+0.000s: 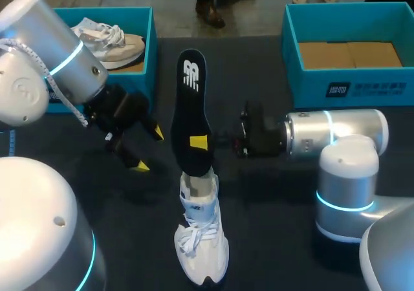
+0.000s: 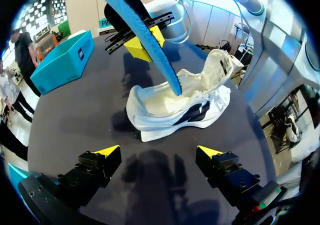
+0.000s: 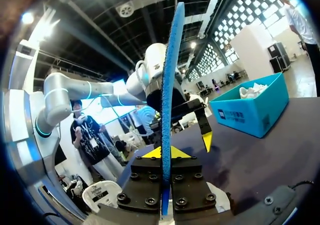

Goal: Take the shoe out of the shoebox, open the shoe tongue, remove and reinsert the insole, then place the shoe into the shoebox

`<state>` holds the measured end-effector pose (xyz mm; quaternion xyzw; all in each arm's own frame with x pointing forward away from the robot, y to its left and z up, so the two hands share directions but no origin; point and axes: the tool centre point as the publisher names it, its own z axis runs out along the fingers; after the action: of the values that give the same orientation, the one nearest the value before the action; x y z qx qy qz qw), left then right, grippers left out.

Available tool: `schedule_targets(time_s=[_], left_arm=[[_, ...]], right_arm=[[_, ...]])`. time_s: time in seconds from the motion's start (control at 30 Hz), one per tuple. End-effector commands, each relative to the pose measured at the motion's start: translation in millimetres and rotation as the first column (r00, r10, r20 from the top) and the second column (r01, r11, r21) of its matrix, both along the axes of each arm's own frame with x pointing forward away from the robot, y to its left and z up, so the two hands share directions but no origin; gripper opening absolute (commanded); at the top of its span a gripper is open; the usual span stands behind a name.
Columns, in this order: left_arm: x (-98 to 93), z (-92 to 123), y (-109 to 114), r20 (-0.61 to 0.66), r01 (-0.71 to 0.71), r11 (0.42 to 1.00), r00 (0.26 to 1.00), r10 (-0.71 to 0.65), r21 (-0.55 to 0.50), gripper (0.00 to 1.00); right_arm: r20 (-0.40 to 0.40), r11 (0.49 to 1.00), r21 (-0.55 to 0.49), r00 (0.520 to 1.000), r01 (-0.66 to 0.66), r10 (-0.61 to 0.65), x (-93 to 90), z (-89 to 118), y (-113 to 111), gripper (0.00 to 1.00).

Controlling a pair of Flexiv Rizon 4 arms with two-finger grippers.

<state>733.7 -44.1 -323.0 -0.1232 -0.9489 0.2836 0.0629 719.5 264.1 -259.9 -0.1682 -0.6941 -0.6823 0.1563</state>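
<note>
- The right fingers (image 1: 199, 142) clamp a black, blue-backed insole (image 1: 191, 103) from both sides. They hold it upright, with its lower end just above the white shoe (image 1: 202, 239).
- The shoe lies on the dark desk (image 1: 272, 207), about midway across and toward the robot's side, outside both boxes.
- The left fingers (image 1: 140, 166) stand wide apart and empty, hovering just left of the insole and apart from it.
- A blue shoebox (image 1: 103, 10) at the desk's far left corner holds a second shoe (image 1: 113, 42).
- Another blue box (image 1: 349, 87) at the far right corner shows cardboard inside.
</note>
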Motion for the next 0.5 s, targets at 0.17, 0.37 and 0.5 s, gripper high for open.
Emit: schedule_targets(time_s=[0.17,0.37,0.5], left_arm=[[0.4,-2.2,-0.8,0.001,0.000,1.000,1.000,0.000,-0.001,1.00],[-1.0,-2.0,-2.7,-0.004,0.002,1.000,1.000,-0.002,-0.013,1.00],[-6.7,-9.2,-5.7,-0.007,0.034,0.999,0.999,-0.035,-0.035,1.00]], right_arm=[[-0.002,1.000,-0.007,1.000,0.005,-0.005,-0.7,-2.5,2.6,0.00],[-0.002,1.000,-0.007,1.000,0.005,-0.005,-0.7,-2.5,2.6,0.00],[-0.003,1.000,-0.018,1.000,0.014,-0.014,-1.9,-6.6,4.5,0.00]])
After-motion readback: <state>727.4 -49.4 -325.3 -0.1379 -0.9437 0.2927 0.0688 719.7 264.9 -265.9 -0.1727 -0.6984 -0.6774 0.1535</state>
